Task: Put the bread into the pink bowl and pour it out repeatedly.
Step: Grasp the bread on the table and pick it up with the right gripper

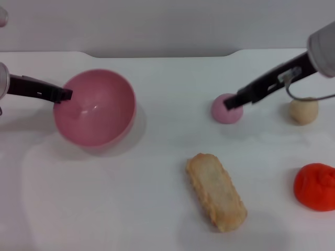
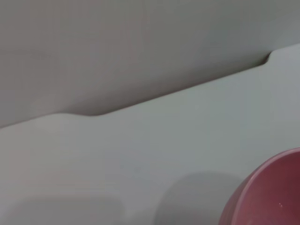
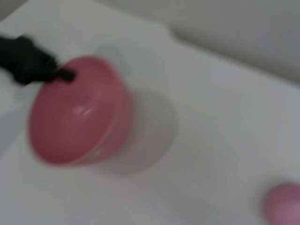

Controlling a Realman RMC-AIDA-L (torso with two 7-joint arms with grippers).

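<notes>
The pink bowl (image 1: 99, 107) is tipped up at the left of the table, its hollow facing me and nothing inside it. My left gripper (image 1: 67, 95) is shut on its left rim; the right wrist view shows that same gripper (image 3: 65, 74) on the edge of the bowl (image 3: 75, 117). A part of the bowl (image 2: 272, 192) shows in the left wrist view. The bread (image 1: 215, 191) lies flat on the table right of the bowl and nearer to me, plain tan side up, with nothing touching it. My right gripper (image 1: 229, 103) hangs over the small pink ball, far from the bread.
A small pink ball (image 1: 226, 110) sits under the right gripper's tip and also shows as the pink ball (image 3: 283, 204) in the right wrist view. A beige lump (image 1: 304, 111) lies at the right, a red-orange lump (image 1: 315, 186) at the right edge. The table's back edge (image 1: 157, 55) runs behind.
</notes>
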